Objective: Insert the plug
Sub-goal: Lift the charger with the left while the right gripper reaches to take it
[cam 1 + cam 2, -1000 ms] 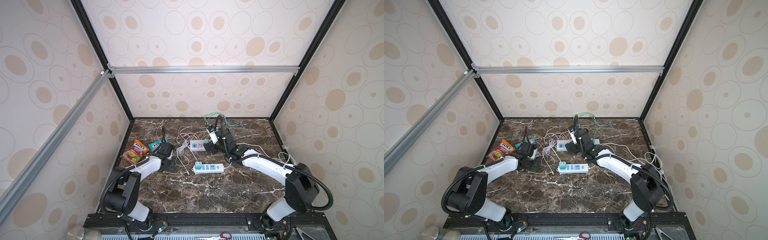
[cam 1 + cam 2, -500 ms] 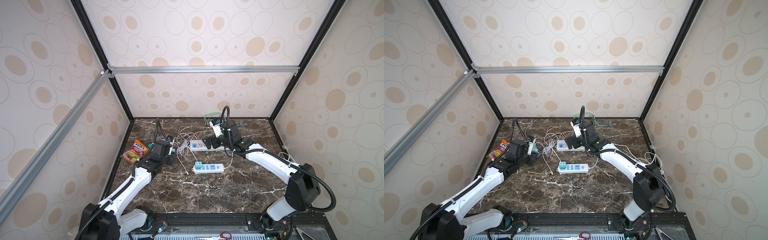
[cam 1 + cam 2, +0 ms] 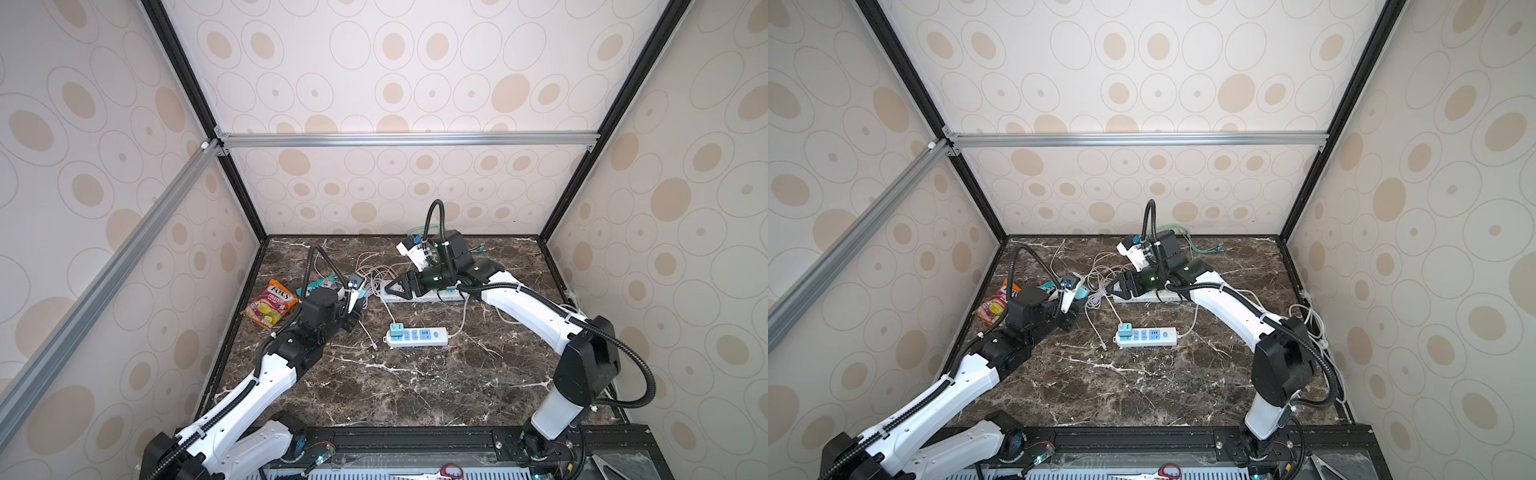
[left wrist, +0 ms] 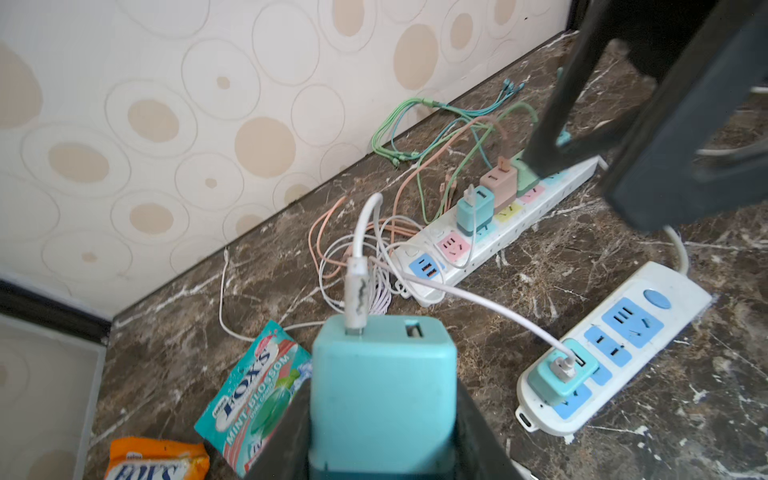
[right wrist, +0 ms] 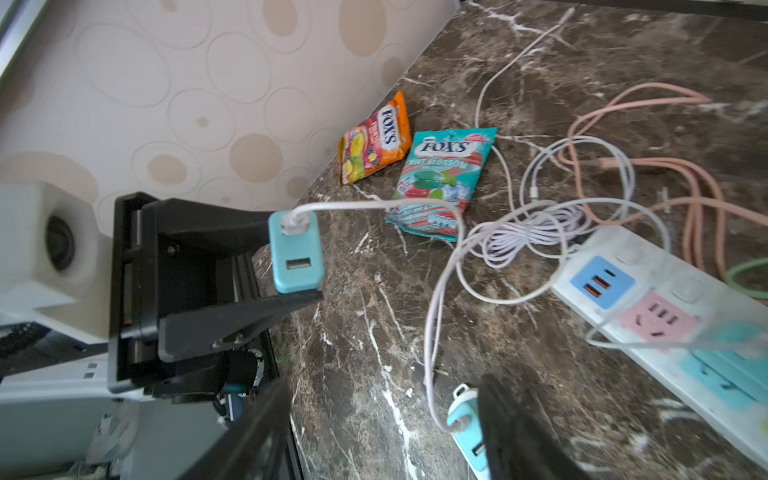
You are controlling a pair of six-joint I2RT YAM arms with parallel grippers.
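The plug (image 4: pixel 382 390) is a teal USB charger with a white cable in one port. My left gripper (image 3: pixel 360 300) is shut on it above the table, and the right wrist view shows the plug (image 5: pixel 296 257) pinched between the two black fingers. A short white power strip (image 3: pixel 417 336) lies mid-table with another teal charger (image 3: pixel 397 331) in its left end. Behind it lies a long white strip (image 3: pixel 419 294) with coloured sockets. My right gripper (image 3: pixel 395 286) hovers open over the long strip's left end, holding nothing.
Two candy packets, orange (image 3: pixel 270 309) and mint (image 3: pixel 321 284), lie by the left wall. A tangle of white and pink cables (image 3: pixel 374 270) sits left of the long strip, and green cables (image 3: pixel 419 229) lie at the back wall. Several chargers (image 4: pixel 494 187) stand in the long strip.
My left arm has unfolded and lifted the plug off the table, carrying it right. My right gripper has moved left along the long strip and its jaws have narrowed.
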